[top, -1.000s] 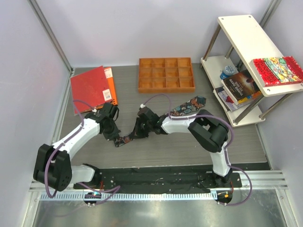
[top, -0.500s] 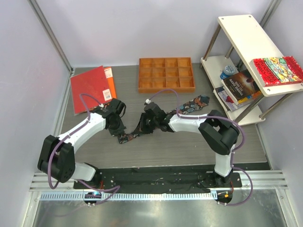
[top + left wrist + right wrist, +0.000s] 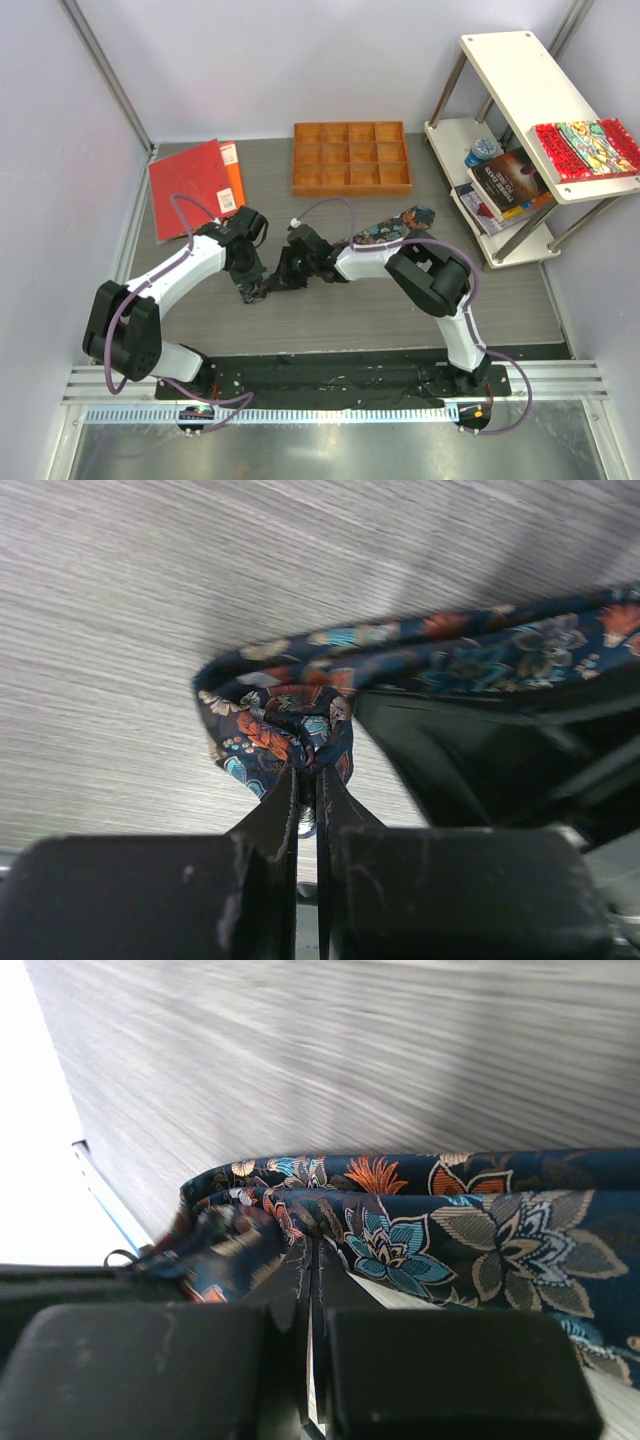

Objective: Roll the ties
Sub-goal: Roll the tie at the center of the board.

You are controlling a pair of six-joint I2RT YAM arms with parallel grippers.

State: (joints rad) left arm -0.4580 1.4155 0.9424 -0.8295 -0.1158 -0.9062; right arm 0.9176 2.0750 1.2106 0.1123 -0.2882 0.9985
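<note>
The tie [image 3: 395, 225], dark navy with orange, teal and white flowers, stretches across the grey table from its wide end near the shelf to its narrow end at mid-table. My left gripper [image 3: 252, 290] is shut on the folded narrow end [image 3: 285, 720]. My right gripper [image 3: 282, 280] is shut on the tie [image 3: 400, 1235] right beside it, the fabric bunched over its fingertips. Both grippers meet over the same short fold, which the arms partly hide in the top view.
A wooden compartment tray [image 3: 351, 157] sits at the back of the table. A red book over an orange one [image 3: 192, 185] lies at the back left. A white shelf unit [image 3: 520, 90] with books stands at the right.
Both grippers first moved back and right with the tie, then only the right one came left again, closer to the left one. The wide end of the tie shifted slightly with them. Both stayed shut.
</note>
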